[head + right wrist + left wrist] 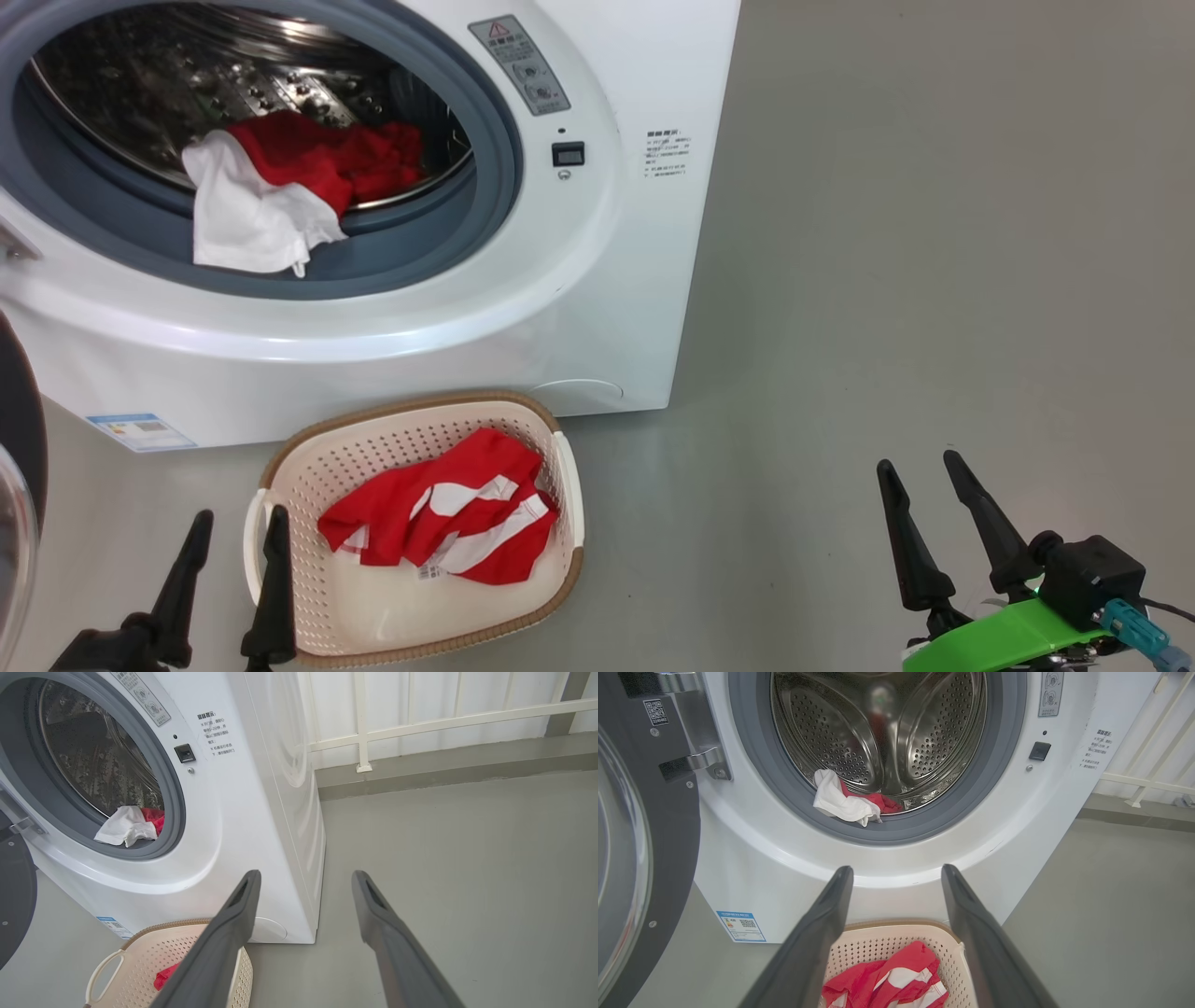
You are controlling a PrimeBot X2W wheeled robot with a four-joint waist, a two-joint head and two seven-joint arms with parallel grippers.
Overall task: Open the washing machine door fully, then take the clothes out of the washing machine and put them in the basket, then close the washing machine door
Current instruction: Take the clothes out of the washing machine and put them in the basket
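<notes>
The washing machine (579,308) stands with its door (668,826) swung wide to the left. A white garment (247,210) drapes over the grey gasket, with a red one (336,159) behind it in the steel drum. On the floor in front sits the cream basket (280,467), holding a red garment with white stripes (448,518). My left gripper (238,525) is open at the basket's near left rim, nothing between its fingers. Over bare floor to the right of the basket, my right gripper (920,467) is open and empty.
Grey floor (934,280) stretches to the right of the machine. A white railing (420,718) and a low grey kerb run along the wall behind it. A blue label (741,926) marks the machine's lower left front.
</notes>
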